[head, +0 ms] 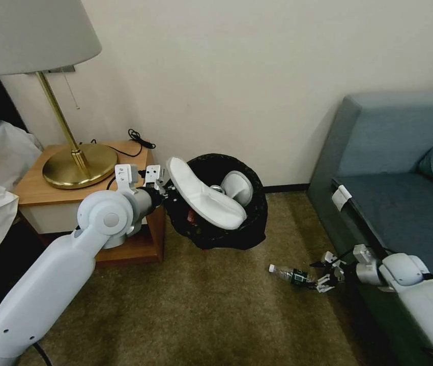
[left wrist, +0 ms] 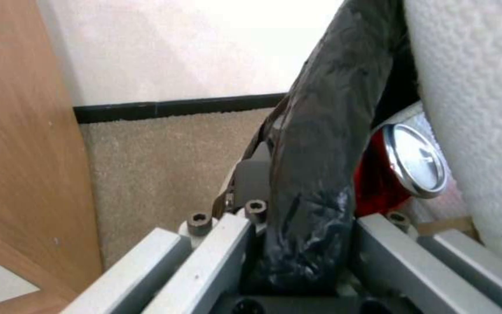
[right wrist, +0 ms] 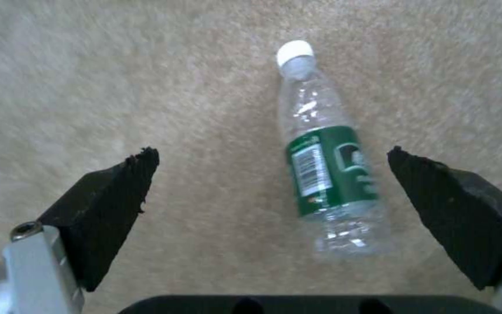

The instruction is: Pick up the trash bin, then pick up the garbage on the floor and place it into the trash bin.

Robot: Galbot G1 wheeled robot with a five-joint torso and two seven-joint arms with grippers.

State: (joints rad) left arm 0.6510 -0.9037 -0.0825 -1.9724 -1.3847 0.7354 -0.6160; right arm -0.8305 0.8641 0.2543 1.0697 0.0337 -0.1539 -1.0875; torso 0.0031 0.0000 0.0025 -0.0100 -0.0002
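The left claw pinches the bin rim. The right claw, spread, straddles the bottle, cap at twelve o'clock. It may roll away.

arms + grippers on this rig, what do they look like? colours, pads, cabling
Both arms: smooth pale grey-white shells with round joint caps; a black cable runs by each lower link. Left gripper: light metal bars with hex-head bolts. Right gripper: two black, ragged-edged wedge pads on silver finger mounts with bolts.

Crinkly glossy black plastic lines the trash bin; the bottle is clear plastic, the carpet rough, the lamp base shiny brass.
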